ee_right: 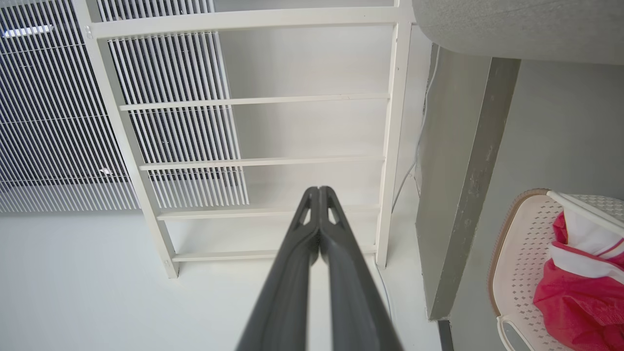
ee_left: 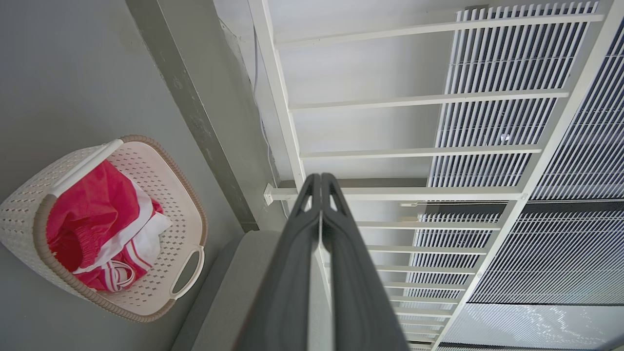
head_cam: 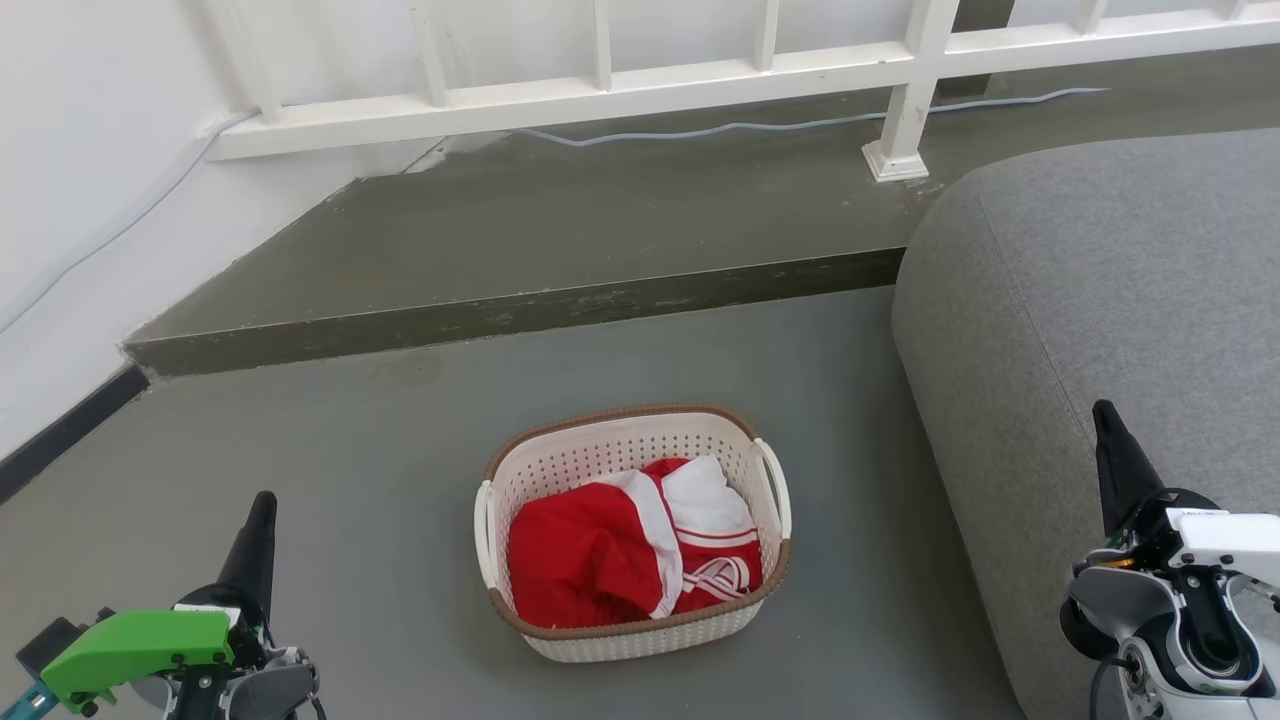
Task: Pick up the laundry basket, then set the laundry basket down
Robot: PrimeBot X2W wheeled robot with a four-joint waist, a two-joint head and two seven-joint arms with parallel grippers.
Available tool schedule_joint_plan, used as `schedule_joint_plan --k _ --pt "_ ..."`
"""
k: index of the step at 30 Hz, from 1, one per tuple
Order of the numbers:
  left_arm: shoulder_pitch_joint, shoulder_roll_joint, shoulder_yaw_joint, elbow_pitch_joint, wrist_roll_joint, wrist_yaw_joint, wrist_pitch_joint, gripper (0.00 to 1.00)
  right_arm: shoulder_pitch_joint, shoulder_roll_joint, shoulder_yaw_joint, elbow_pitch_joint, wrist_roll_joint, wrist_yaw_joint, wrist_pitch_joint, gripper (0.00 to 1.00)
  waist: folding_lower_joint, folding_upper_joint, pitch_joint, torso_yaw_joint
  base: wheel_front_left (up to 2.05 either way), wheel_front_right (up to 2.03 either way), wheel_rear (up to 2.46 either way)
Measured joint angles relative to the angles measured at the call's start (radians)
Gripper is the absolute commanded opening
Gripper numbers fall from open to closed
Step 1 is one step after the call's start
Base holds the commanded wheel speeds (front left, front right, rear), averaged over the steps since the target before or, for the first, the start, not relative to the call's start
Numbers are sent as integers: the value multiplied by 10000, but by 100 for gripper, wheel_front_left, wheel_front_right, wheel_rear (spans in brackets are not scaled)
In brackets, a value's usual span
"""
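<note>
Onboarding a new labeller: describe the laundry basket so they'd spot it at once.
Find the grey sofa at right; on the floor just left of it sits the laundry basket. It's cream, perforated, brown-rimmed, with white loop handles and a red-and-white garment inside.

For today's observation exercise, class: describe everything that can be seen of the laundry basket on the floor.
The laundry basket is small, cream-white, perforated plastic by its look, rounded-rectangular, with a brown woven-look rim and white loop handles on two sides. It stands upright on the grey floor, holding a crumpled red-and-white garment. Nothing else touches it.
</note>
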Motion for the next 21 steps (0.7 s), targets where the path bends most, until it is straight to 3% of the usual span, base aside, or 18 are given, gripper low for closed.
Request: schedule_joint_plan --k 21 --pt "-13 0 25 86 0 -8 2 0 -93 2 -27 98 -2 6 75 0 0 0 -4 0 0 0 0"
